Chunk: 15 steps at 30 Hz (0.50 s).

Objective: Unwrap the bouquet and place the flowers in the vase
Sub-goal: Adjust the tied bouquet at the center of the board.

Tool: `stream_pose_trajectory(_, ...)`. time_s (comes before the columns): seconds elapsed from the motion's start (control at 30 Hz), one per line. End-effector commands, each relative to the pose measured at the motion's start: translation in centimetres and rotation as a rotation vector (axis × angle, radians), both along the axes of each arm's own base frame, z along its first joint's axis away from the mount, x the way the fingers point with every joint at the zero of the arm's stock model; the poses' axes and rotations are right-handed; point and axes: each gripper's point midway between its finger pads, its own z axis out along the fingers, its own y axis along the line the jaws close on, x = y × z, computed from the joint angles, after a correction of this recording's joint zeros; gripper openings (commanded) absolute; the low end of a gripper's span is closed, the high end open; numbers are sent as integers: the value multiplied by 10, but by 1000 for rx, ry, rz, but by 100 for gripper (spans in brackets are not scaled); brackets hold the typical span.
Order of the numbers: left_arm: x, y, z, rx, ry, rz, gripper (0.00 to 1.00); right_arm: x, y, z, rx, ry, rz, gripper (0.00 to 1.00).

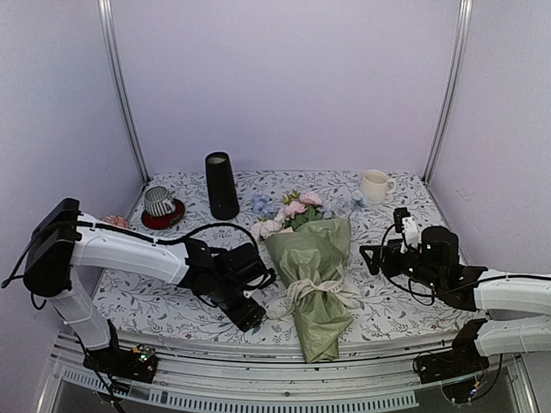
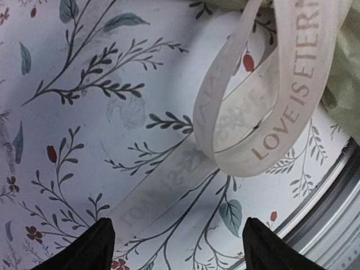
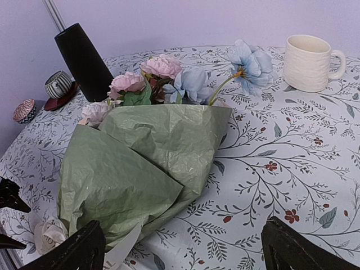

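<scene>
**mossy_k:** So what are we looking at with the bouquet (image 1: 314,275)? Wrapped or not?

**tin_arm:** Wrapped, yeah. We see it lying flat on the surface (image 1: 146,301) between the two arms. The blooms point toward the back wall and the stem end sits right at the near edge. The sage-green paper (image 3: 124,169) is crinkly and folds over itself in one big flap across the front.

**mossy_k:** And the flowers (image 3: 160,66)?

**tin_arm:** We count pink roses, a couple of pale blue ones and a whitish one on the left side, plus tiny yellow bits tucked in behind. One big blue bloom leans out on its stem toward the cream mug (image 3: 309,56).

**mossy_k:** Ribbon?

**tin_arm:** The cream ribbon (image 2: 287,107) is tied in a bow around the lower part of the paper. We can read "LOVE IS ETER" printed on it before it runs out of the shot. A loop and a tail lie loose on the leafy cloth.

**mossy_k:** What about the tools?

**tin_arm:** The left tool (image 2: 180,253) sits low over that ribbon tail with its fingers apart. The tail runs between them, and as far as we can see nothing is pinched. The right tool (image 3: 194,253) is spread wide with nothing in it, just right of the bouquet and facing it.

**mossy_k:** Vase?

**tin_arm:** The black vase (image 1: 221,185) stands upright at the back, left of the blooms and apart from them. Further left is a striped cup (image 1: 158,200).
</scene>
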Motion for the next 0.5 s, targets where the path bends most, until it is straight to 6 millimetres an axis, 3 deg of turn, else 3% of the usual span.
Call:
stream_pose_trajectory(0.0,7,2,5,21,16,-33,81,2,-2,4,-2,-19,-11,99)
stream_pose_trajectory(0.17,11,12,-1,64,54,-41,80,2,-3,6,-2,-23,-14,99)
stream_pose_trajectory(0.47,15,5,-14,104,77,-68,78,2,-4,5,-5,-22,-19,99)
